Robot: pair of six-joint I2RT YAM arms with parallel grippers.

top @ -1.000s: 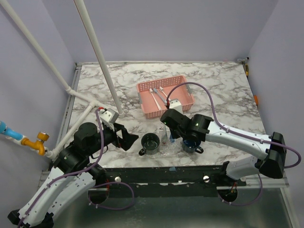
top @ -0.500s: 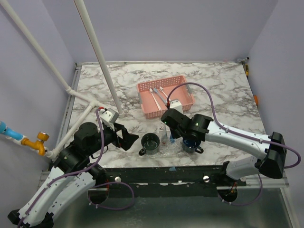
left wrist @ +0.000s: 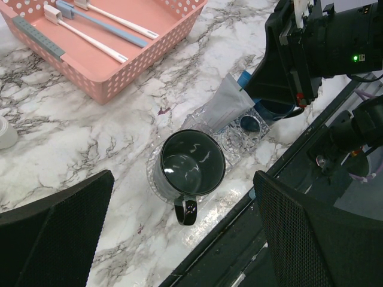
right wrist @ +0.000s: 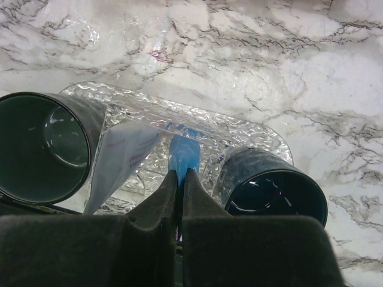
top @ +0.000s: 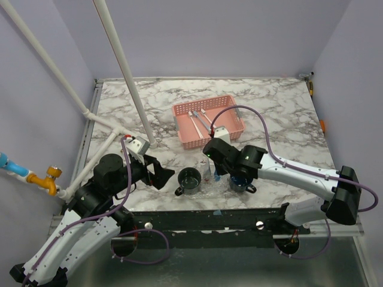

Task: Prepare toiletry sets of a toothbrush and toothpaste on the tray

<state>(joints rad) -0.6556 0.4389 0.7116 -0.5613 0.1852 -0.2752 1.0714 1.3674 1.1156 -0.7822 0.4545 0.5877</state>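
Shifting almost nothing since a second ago | pinching blue tube (right wrist: 182, 154) in fully closed right end effector (right wrist: 181, 173), over tray (right wrist: 251, 134) at bench's near edge, beside toothpaste (right wrist: 116, 158) | holding left end effector (left wrist: 182, 179) wide, empty | seemingly finishing placement.

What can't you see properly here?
- Top view: the right arm covers part of the tray and the blue mug.
- Right wrist view: the right hand hides the near end of the blue thing; what it is, unclear.
- Left wrist view: the top edge cuts off the pink basket.
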